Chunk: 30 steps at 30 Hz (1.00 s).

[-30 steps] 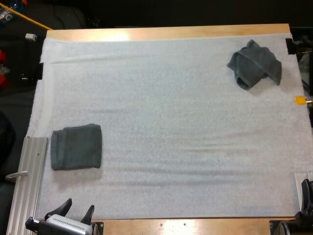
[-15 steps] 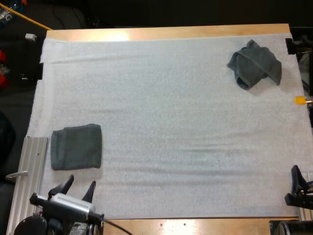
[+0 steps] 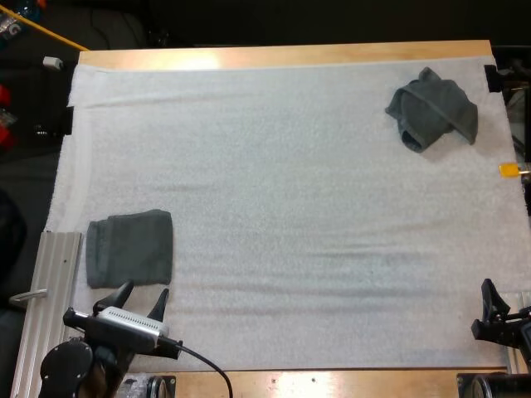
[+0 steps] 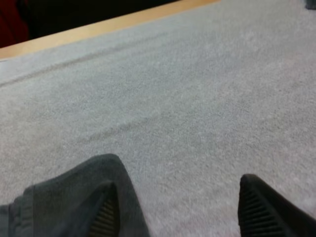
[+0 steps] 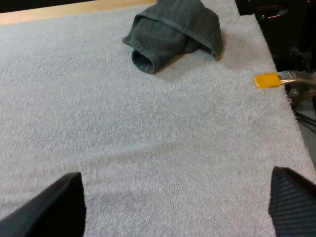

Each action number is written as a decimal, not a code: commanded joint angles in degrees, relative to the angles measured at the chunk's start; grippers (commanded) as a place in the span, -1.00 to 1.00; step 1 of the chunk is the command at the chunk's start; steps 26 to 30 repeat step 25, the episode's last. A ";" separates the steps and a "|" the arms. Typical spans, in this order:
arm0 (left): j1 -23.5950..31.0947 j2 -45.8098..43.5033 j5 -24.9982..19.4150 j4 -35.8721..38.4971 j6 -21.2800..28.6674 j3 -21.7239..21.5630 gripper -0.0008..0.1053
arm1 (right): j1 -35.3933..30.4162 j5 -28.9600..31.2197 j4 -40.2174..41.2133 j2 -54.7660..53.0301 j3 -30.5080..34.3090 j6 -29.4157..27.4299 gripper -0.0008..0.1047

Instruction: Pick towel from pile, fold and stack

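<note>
From above, the folded towel [image 3: 130, 249] lies flat at the near left of the white mat [image 3: 290, 207], right beside a metal rail [image 3: 50, 282] on the table's [image 3: 290, 55] left side. The left tool [image 3: 143, 295] sits just on the near side of that towel, its black fingers spread and aimed at its near edge. In the mat's far right corner is the crumpled towel [image 3: 431, 108], bunched in a heap. The right tool [image 3: 500, 313] is at the near right edge, well apart from both towels.

On the left wrist camera, the left tool [image 4: 180, 210] is released, with bare mat [image 4: 197, 98] between its fingers. One finger is at the folded towel's [image 4: 69, 190] corner; I can't tell if it touches.

On the right wrist camera, the right tool [image 5: 173, 207] is released too, fingers wide, gripping nothing. The crumpled towel [image 5: 173, 32] lies far ahead near the wooden edge, a rolled end facing this way.
</note>
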 commanded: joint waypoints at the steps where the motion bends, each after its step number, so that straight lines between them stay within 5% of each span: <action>1: -0.17 -7.69 0.28 -1.74 -0.74 0.26 -0.03 | -0.17 0.00 -0.72 -2.32 -0.20 -0.66 0.42; 30: -5.58 -7.69 0.28 -1.99 -0.81 0.35 -0.03 | -0.17 0.00 -0.72 -2.32 -0.20 -0.66 0.42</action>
